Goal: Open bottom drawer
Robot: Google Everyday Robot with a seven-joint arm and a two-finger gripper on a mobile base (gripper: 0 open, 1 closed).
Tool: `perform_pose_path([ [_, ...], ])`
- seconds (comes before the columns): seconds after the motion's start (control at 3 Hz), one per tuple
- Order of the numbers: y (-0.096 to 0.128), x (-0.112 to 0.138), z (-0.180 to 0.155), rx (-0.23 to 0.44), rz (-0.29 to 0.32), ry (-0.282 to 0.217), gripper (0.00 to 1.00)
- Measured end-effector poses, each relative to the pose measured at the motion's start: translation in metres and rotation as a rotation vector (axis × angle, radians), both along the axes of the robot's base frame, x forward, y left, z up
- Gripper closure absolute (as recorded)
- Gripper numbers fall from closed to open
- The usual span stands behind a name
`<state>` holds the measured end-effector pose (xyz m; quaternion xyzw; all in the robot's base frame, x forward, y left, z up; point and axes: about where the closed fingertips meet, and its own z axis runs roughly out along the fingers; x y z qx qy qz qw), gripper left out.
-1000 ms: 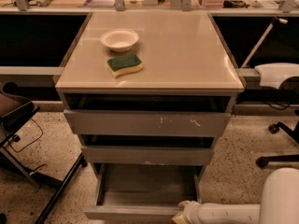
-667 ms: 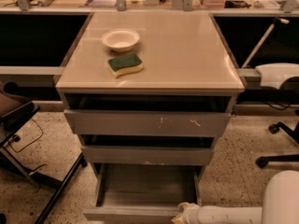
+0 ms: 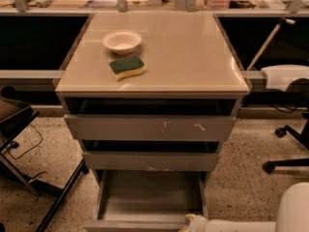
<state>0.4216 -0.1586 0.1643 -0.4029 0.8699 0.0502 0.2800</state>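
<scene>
Handleless grey bottom drawer [image 3: 149, 197] pulled out at lower centre, shallow smooth tray, plain flat front, pale rounded gripper [image 3: 193, 222] at its front edge, grip state cannot be told, round cream bowl [image 3: 122, 41] and rectangular green-yellow sponge [image 3: 127, 67] upper left on glossy beige cabinet top [image 3: 193, 52]

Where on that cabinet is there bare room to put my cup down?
The cabinet top is bare across its right half and front edge; the back-left holds the white bowl and, before it, the green sponge. The bottom drawer stands pulled out, its tray bare, but the pincer crowds its front right corner.
</scene>
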Motion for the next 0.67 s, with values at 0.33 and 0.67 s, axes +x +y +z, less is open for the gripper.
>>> perform_pose_path([
  [0.33,0.001,0.000,0.005,0.000,0.000,0.000,1.00],
  [0.67,-0.001,-0.013,0.005,-0.002,-0.019,-0.006,1.00],
])
